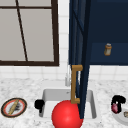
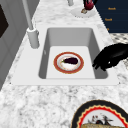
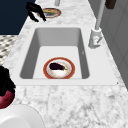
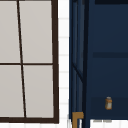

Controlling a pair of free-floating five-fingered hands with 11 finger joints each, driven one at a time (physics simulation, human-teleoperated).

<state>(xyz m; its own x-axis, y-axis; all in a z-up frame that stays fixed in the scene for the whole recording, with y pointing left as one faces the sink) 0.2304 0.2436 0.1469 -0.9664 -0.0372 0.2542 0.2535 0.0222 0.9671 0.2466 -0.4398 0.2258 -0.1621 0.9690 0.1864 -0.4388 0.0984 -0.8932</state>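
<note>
So the front view has a red ball [image 1: 66,114] covering the sink [image 1: 47,93] floor, but both side views show what's down there: an eggplant [image 2: 70,60] on a red-rimmed plate [image 2: 58,65], long axis running front to back in the sink. The right hand [image 1: 117,102] is curled round a dark red fruit [image 1: 114,107] right above a white plate [image 1: 120,120]. The left hand [image 2: 110,58] hovers at the sink's left-front rim, fingers loosely curled, holding nothing, near the eggplant.

counter [image 3: 75,105]: speckled marble, matt | sink [image 3: 97,72]: smooth white | cabinet handle [image 1: 74,85]: brass-like metal
</note>
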